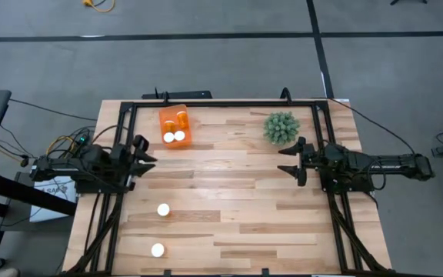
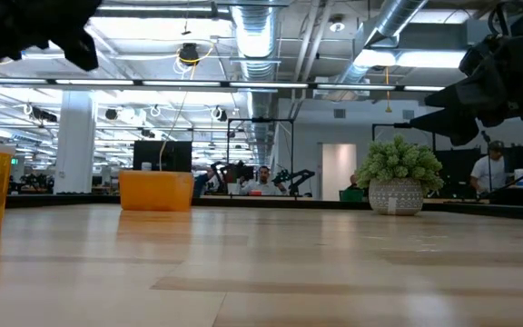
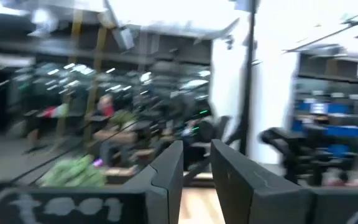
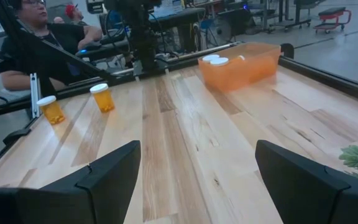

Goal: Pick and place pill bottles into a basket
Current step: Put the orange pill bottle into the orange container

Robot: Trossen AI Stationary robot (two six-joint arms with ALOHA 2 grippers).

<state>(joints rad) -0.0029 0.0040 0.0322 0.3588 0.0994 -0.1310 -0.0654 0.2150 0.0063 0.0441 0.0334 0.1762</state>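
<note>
Two pill bottles (image 1: 163, 209) (image 1: 158, 249) stand upright on their bases on the near left of the wooden table, white caps up; the right wrist view also shows these bottles (image 4: 103, 96) (image 4: 50, 109). The orange basket (image 1: 174, 127) sits at the far left, with two white caps (image 1: 174, 137) showing inside. My left gripper (image 1: 148, 158) hovers at the table's left side, its fingers (image 3: 166, 171) a narrow gap apart with nothing between. My right gripper (image 1: 287, 160) hovers at the right side, open wide and empty, also seen from its wrist (image 4: 197, 149).
A green spiky plant (image 1: 281, 127) in a pot stands at the far right, just beyond my right gripper. Black frame rails (image 1: 221, 101) run along the table's edges. Bare wood (image 1: 229, 192) lies between the arms. People sit in the room behind.
</note>
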